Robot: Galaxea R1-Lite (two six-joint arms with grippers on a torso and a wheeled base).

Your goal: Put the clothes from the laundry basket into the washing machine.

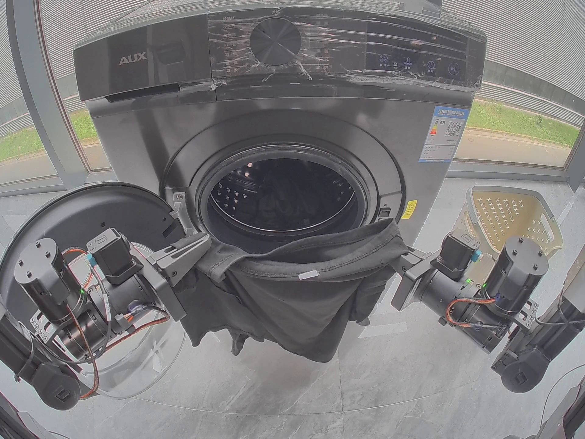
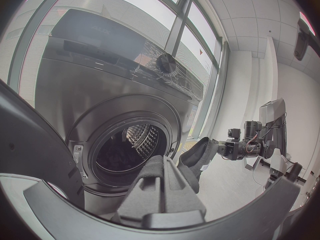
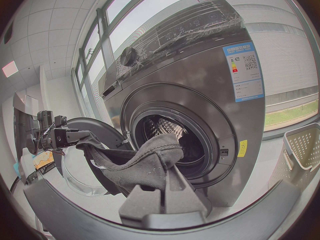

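A dark grey garment (image 1: pixel 298 288) hangs stretched between my two grippers, just in front of the open round mouth of the washing machine (image 1: pixel 286 199). My left gripper (image 1: pixel 198 248) is shut on the garment's left edge, below and left of the opening. My right gripper (image 1: pixel 402 260) is shut on its right edge, below and right of the opening. In the left wrist view the cloth (image 2: pixel 193 157) runs from my left gripper (image 2: pixel 163 170) across to the right gripper (image 2: pixel 216 147). The right wrist view has the cloth (image 3: pixel 140 164) bunched at my right gripper (image 3: pixel 163 180). Dark clothes lie inside the drum (image 1: pixel 280 196).
The washer door (image 1: pixel 91 227) stands swung open at the left, behind my left arm. A beige perforated laundry basket (image 1: pixel 512 214) sits on the grey tiled floor at the right of the machine. Open floor (image 1: pixel 341 391) lies in front. Large windows stand behind.
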